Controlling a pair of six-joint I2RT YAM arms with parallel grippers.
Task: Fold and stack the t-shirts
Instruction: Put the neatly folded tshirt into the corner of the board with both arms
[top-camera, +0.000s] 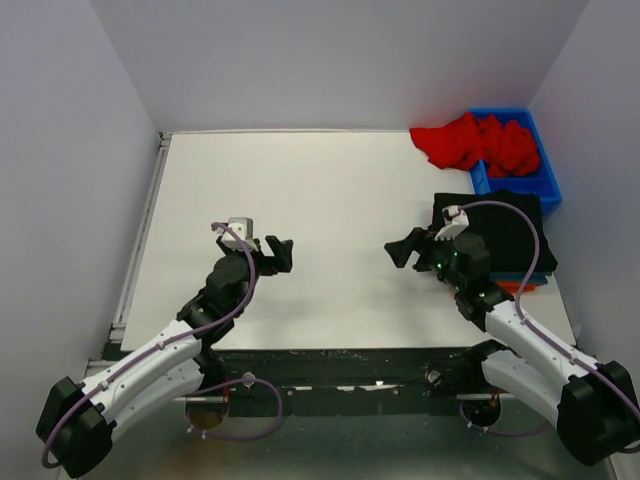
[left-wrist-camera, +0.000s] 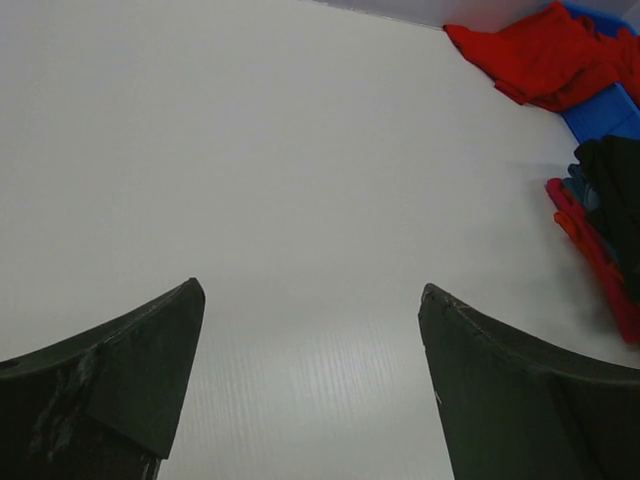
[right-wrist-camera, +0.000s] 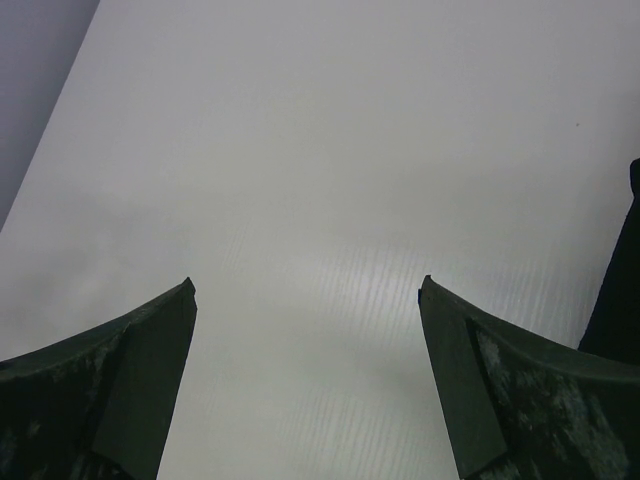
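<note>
A bright red t-shirt (top-camera: 462, 141) lies crumpled at the back right, half in a blue bin (top-camera: 545, 185) and half spilling onto the white table (top-camera: 300, 180). In front of the bin sits a folded stack with a black t-shirt (top-camera: 505, 225) on top; slate-blue and orange edges (top-camera: 527, 284) show beneath it. The left wrist view shows the red t-shirt (left-wrist-camera: 545, 55) and the stack (left-wrist-camera: 600, 215) far to the right. My left gripper (top-camera: 282, 252) (left-wrist-camera: 310, 295) and right gripper (top-camera: 402, 250) (right-wrist-camera: 305, 290) face each other over bare table, both open and holding nothing. The black t-shirt's edge (right-wrist-camera: 620, 290) shows beside the right finger.
Pale walls close in the table at the back and both sides. A metal rail (top-camera: 140, 235) runs along the left edge. The right arm's wrist reaches over the front-left part of the stack.
</note>
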